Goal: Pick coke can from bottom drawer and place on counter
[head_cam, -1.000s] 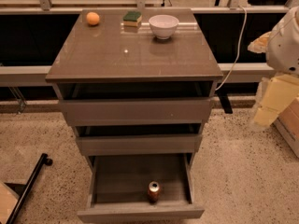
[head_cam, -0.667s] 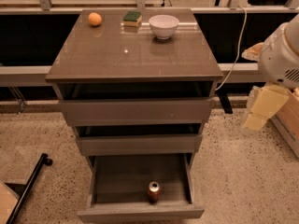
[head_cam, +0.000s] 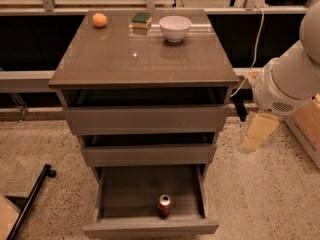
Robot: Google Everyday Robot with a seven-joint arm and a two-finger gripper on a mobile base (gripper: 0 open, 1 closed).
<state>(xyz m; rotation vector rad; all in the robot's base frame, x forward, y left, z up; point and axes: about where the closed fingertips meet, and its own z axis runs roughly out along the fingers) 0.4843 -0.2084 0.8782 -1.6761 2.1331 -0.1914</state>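
Observation:
The coke can [head_cam: 164, 204] is small and red with a silver top. It stands upright in the bottom drawer [head_cam: 150, 228], which is pulled open, near the middle of its front edge. The two drawers above are slightly open. The counter [head_cam: 140, 59] is the glossy grey-brown top of the cabinet. My gripper [head_cam: 256, 132] hangs below the white arm [head_cam: 287, 81], to the right of the cabinet at about middle-drawer height. It is well above and to the right of the can, touching nothing.
On the back of the counter are an orange fruit [head_cam: 99, 20], a green-and-yellow sponge [head_cam: 141, 19] and a white bowl [head_cam: 175, 28]. A black pole [head_cam: 30, 201] lies on the floor at lower left. A cardboard box [head_cam: 306, 129] is at the right edge. A white cable [head_cam: 257, 39] hangs behind.
My arm and gripper have moved left and down, closer to the cabinet's right side. The can, the drawers and the counter items have not moved.

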